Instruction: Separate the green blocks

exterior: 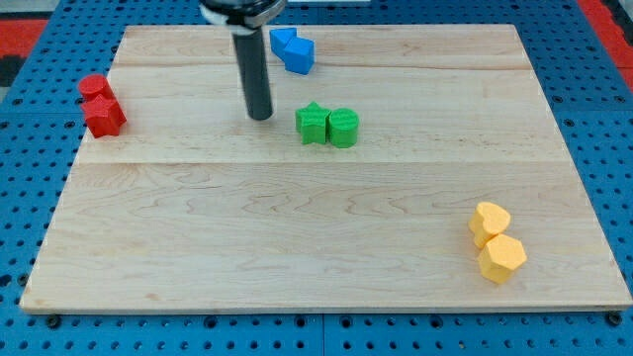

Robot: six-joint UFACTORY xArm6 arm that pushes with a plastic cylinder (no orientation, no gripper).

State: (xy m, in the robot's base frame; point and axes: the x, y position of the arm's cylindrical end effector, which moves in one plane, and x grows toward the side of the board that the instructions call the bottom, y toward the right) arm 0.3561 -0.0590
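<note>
While the green star block (313,123) and green cylinder block (343,128) sit touching at upper centre of the worktop (297,247), my tip (260,117), just left, should seemingly wedge their seam; no pincer exists.

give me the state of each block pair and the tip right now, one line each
my tip: on the board, to the view's left of the green blocks, apart from them
green star block: touching the green cylinder block
green cylinder block: not yet separated
blue blocks: touching, near the view's top
red blocks: touching, at the view's left edge
yellow blocks: touching, at the view's bottom right
</note>
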